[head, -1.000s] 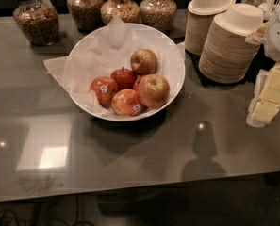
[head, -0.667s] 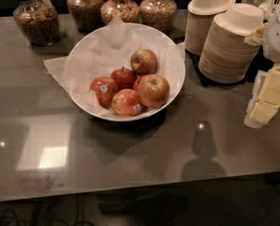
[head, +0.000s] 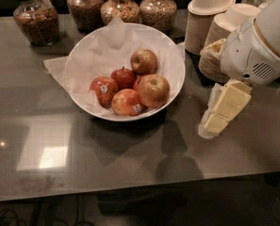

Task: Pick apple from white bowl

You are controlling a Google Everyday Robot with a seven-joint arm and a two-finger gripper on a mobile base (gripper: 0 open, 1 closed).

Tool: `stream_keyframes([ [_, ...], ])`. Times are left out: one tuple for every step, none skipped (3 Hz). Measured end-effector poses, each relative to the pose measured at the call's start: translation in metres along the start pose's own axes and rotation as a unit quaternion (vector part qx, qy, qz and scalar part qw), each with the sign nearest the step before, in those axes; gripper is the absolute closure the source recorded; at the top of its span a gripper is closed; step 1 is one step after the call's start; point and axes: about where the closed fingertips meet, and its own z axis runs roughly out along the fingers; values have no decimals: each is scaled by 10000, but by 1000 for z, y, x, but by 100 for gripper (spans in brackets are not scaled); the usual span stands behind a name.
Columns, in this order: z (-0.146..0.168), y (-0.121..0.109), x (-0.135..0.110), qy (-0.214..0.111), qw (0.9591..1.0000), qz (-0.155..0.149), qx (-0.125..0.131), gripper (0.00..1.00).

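The white bowl (head: 172, 55), wide and lined with crinkled white paper, sits on the dark table at centre back. The apple (head: 153, 91), the largest one, dull red with yellow-green, lies at the bowl's right front. A smaller yellow-red apple (head: 144, 61) lies behind it. Three deeper red apples lie to its left, two of them with stickers (head: 103, 89) (head: 127, 102). My gripper (head: 211, 128) hangs from the white arm (head: 257, 46) at the right, just outside the bowl's right rim and above the table, apart from the apple.
Several glass jars of grains (head: 35, 19) (head: 120, 6) stand along the back edge. Stacks of beige disposable bowls (head: 210, 18) stand at the back right, partly behind my arm. The table's front edge (head: 130, 189) runs across the bottom.
My arm and gripper have moved left and a little down, from the right edge of the view towards the bowl's right side. The apples and the bowl have not moved.
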Motion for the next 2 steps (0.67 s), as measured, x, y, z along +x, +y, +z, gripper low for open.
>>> stream_keyframes([
  [0,0,0,-3,10000,-1,5,0],
  [15,-6,-8,-334,9993,176,51,19],
])
